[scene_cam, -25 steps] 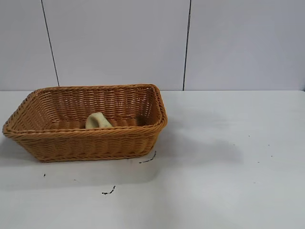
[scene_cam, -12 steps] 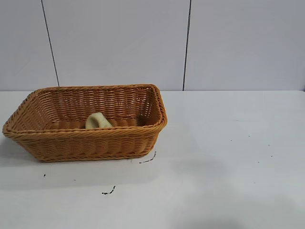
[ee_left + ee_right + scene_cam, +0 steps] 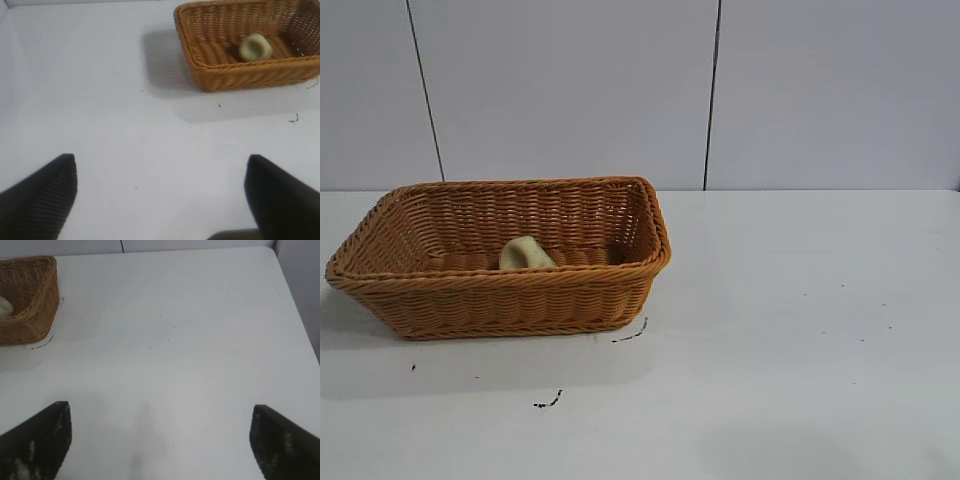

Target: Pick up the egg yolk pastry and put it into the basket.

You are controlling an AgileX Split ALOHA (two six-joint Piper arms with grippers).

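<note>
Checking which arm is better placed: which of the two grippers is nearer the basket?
The left gripper: its view shows most of the basket, pastry inside; the right gripper sees only one end.

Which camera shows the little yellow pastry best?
The left wrist view: it looks down into the basket, so the whole pastry shows, dent and all. The exterior view hides the pastry's lower part behind the near rim. The right wrist view catches only a sliver at the picture's edge.

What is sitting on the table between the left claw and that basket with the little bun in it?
Nothing: in the left wrist view, only bare white table separates the left gripper, fingers spread apart, from the basket holding the egg yolk pastry.
</note>
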